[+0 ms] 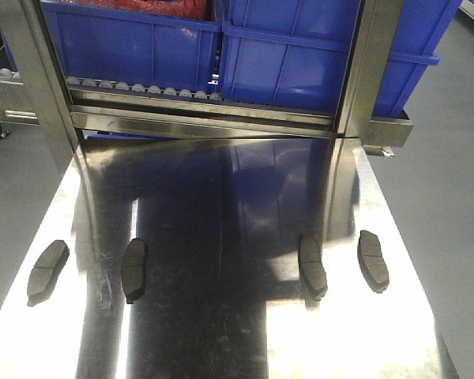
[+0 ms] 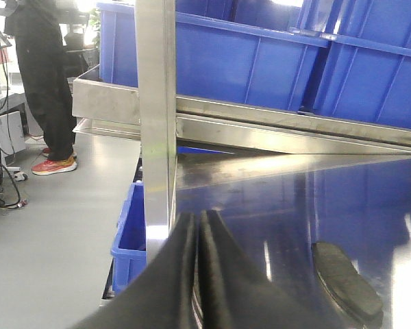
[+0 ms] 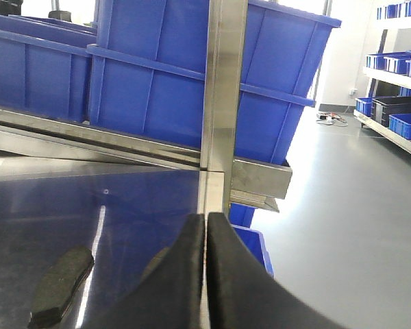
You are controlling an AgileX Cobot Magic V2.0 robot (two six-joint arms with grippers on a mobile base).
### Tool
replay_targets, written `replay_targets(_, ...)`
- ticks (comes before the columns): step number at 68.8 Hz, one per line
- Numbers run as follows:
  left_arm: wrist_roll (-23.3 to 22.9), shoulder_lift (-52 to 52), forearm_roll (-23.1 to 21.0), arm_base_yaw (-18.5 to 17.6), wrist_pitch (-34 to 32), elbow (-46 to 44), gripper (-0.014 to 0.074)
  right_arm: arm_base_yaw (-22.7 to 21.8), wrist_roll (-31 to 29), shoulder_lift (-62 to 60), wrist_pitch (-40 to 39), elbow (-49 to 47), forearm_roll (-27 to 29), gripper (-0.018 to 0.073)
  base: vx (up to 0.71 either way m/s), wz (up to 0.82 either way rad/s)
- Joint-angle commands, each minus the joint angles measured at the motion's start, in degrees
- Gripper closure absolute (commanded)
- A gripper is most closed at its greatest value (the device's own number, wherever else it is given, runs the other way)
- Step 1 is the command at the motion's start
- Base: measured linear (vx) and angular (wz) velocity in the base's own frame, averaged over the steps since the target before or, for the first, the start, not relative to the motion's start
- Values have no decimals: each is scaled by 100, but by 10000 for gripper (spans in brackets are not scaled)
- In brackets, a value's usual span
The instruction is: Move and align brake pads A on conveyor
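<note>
My left pincer (image 2: 197, 223) is pressed closed and empty, hovering low over the steel desk (image 2: 260, 199) near a brake pad (image 2: 346, 277). My right pincer (image 3: 205, 223) is likewise closed and empty.

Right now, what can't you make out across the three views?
- Most of the conveyor behind the steel table; blue bins cover it.
- Left wrist: left gripper blocks the table below it.
- Right wrist: right gripper blocks the table right of a brake pad.
- Front view: left gripper and right gripper lie outside the frame.
</note>
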Motion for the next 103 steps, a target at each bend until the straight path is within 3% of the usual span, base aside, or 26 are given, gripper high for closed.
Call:
replay_targets(1, -4, -79, -57, -35, -405, 137, 602, -28, -57, -62, -416, 16, -15, 569, 0, 0)
replay_targets(91, -4, -79, -57, -35, -426, 137, 602, -28, -57, -62, -416, 16, -15, 569, 0, 0)
replay_targets(103, -4, -79, -62, -35, -787, 67, 602, -28, -57, -62, -416, 16, -15, 569, 0, 0)
